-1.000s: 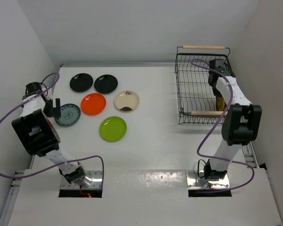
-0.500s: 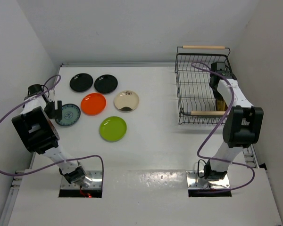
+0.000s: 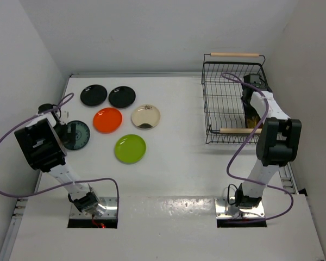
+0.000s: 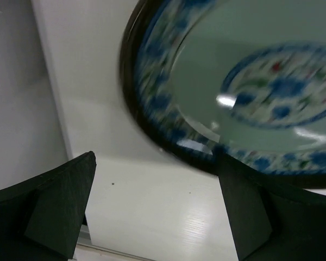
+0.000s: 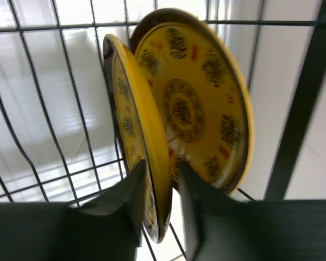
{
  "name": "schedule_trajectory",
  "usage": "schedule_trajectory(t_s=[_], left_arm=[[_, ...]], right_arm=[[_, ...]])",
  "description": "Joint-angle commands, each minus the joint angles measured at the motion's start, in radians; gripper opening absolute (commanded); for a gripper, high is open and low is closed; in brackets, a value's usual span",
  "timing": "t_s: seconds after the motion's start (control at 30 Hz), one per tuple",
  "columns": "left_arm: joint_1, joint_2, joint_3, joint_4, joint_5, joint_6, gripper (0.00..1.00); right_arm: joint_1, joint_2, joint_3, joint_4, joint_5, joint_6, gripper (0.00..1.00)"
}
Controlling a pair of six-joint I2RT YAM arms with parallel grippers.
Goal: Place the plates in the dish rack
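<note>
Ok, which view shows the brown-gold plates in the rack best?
Right wrist: both brown-gold plates stand on edge between the dish rack wires, the right gripper straddling the nearer rim. Top external shows only a yellow sliver beside the arm; left wrist shows none.

Upper left: two black plates, orange-red plate, cream plate, lime green plate, blue-flowered plate (dark rim). Yellow-gold medallion-patterned plates stand in the black wire dish rack.
</note>
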Motion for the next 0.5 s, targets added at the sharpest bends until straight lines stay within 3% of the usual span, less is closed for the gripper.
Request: schedule_trajectory(t_s=[0.0,0.03,0.2,0.47], left_arm=[[0.008,0.037,-0.013,0.005,0.021,0.011,0.97],[0.008,0.046,-0.004,0.005,0.021,0.011,0.97],[0.027,0.049,0.036,-0.005,0.105,0.001,0.96],[0.036,0.043,0.085,-0.025,0.159,0.001,0.96]], right_arm=[[-0.014,-0.010,0.027,-0.022,-0.041,0.024,0.35],[-0.014,-0.010,0.031,-0.025,-0.041,0.024,0.44],[-0.013,-0.044,0.077,-0.049,-0.059,0.031,0.63],[-0.013,-0.101,0.131,-0.062,-0.057,0.027,0.72]])
